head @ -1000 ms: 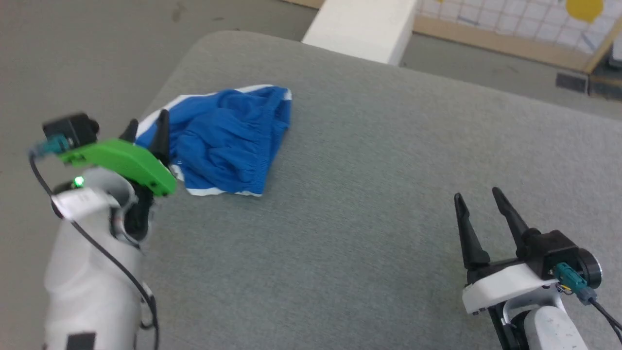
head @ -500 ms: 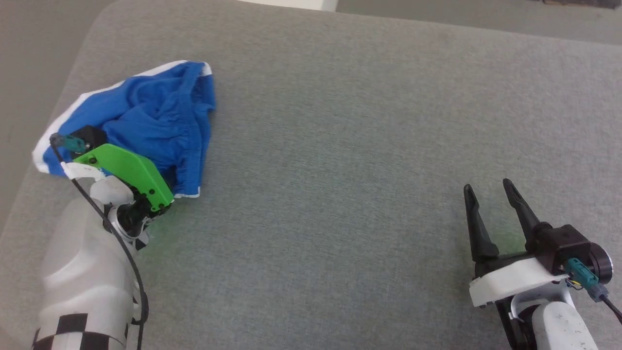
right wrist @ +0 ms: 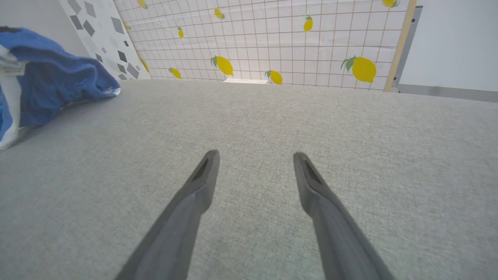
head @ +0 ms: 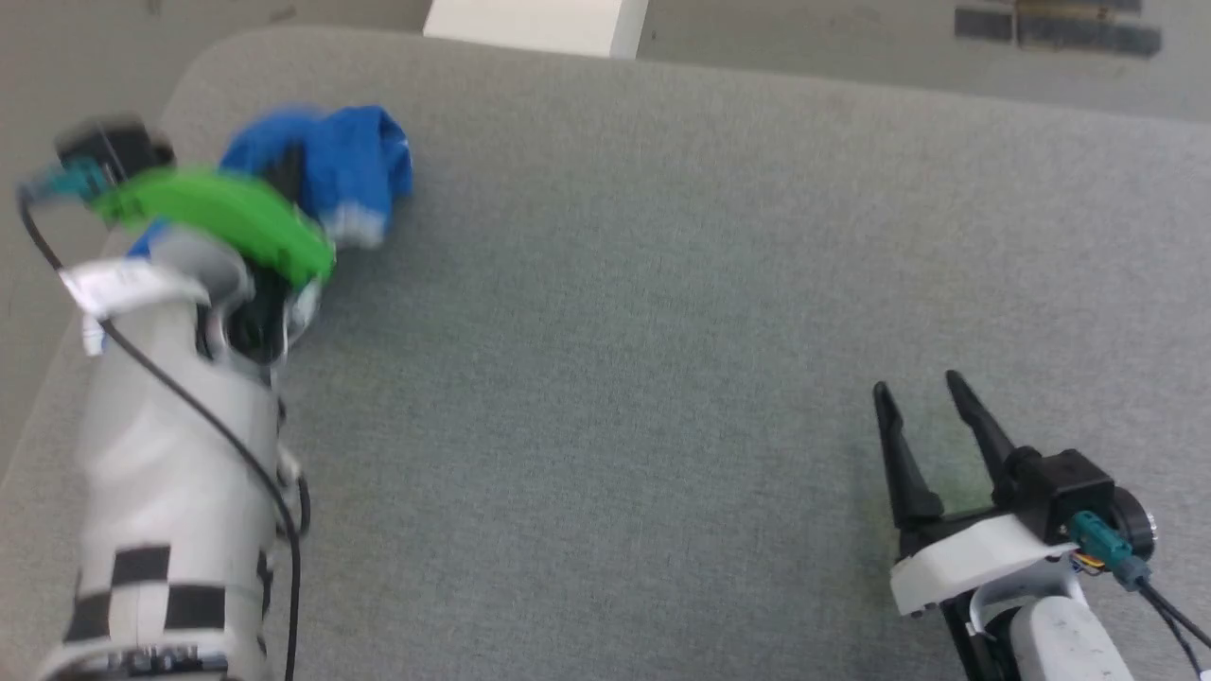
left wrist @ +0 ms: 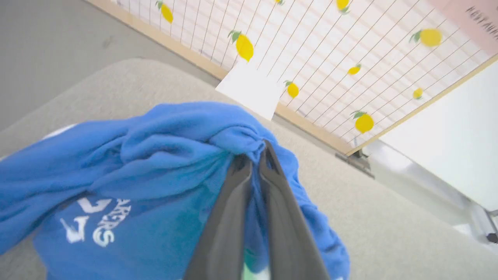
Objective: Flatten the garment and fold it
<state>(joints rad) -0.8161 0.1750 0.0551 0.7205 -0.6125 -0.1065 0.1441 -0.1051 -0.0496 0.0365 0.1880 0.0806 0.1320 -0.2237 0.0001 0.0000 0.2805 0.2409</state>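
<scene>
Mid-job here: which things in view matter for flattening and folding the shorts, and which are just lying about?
For the job:
- blue shorts, bunched up
- left pincer, shut on the shorts
- right pincer, open
- grey pad, the work surface

Lying about:
- white block beyond the pad
- lemon-print panel
- dark strip on the floor

Clearance on the padded table: centre open, one obstruction at 10 o'clock.

In the head view the grey table top (head: 662, 312) lies bare from the centre out to 3 o'clock and down to 6 o'clock, giving free passage. At 10 o'clock the garment (head: 355, 165) is a raised heap, pinched in the closed left gripper (left wrist: 255, 153). The pale left forearm (head: 170, 454) blocks 8 o'clock. The right gripper (head: 916, 383), fingers apart, occupies 4 o'clock. A white block (head: 530, 24) stands beyond the far edge at 12 o'clock.
</scene>
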